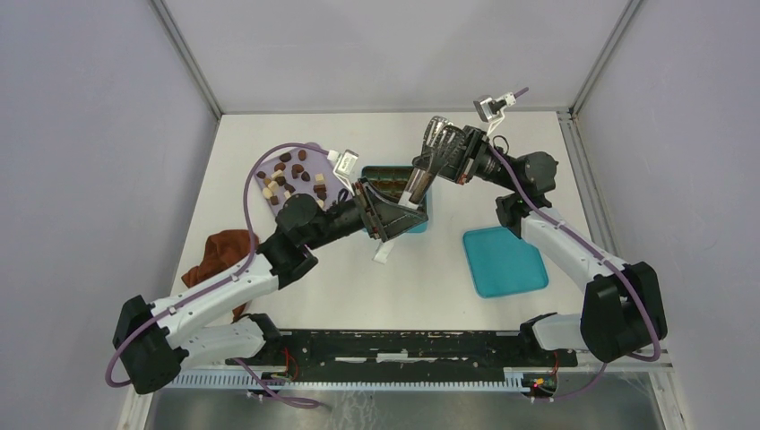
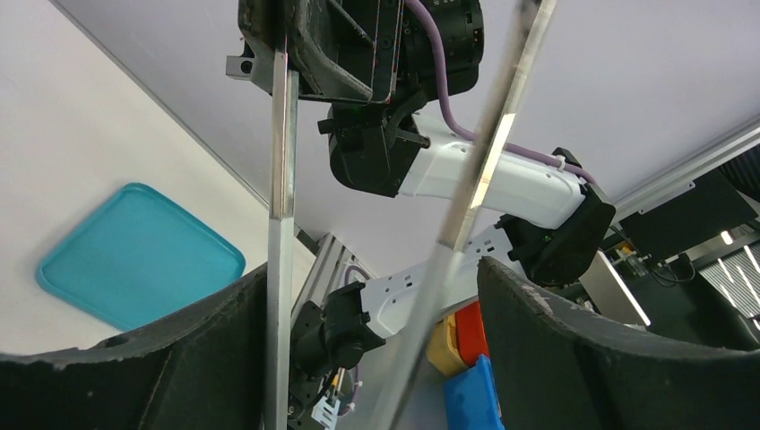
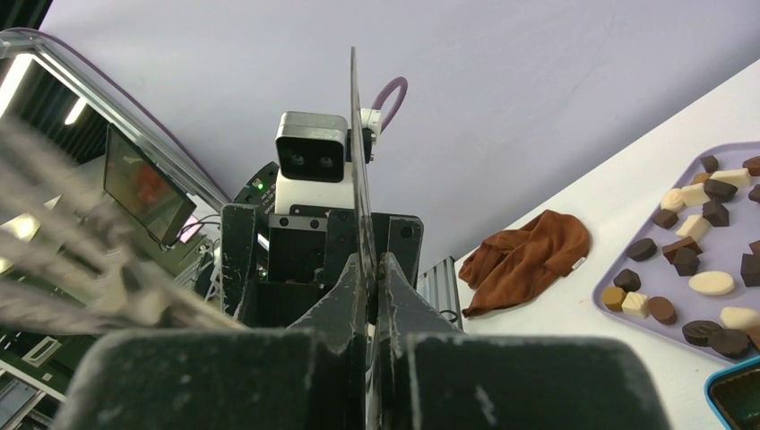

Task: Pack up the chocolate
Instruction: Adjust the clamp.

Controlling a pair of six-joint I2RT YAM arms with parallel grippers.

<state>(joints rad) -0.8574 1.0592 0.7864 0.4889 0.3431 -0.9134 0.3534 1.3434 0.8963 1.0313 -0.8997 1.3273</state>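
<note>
White table [image 1: 430,287] | chocolate [image 1: 288,175] far-left | cloth [image 1: 221,254] left edge | tongs [image 1: 418,183] pinched in right claw [image 3: 375,273]

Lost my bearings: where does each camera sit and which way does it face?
Top external: above and behind the robot, looking down on the table; both arms meet over the teal box.
Left wrist: faces past the open left gripper toward the right arm and teal lid.
Right wrist: faces past the right gripper, shut on the tongs, toward the left arm, cloth and chocolate.
Shared: tongs in both wrist views.
</note>
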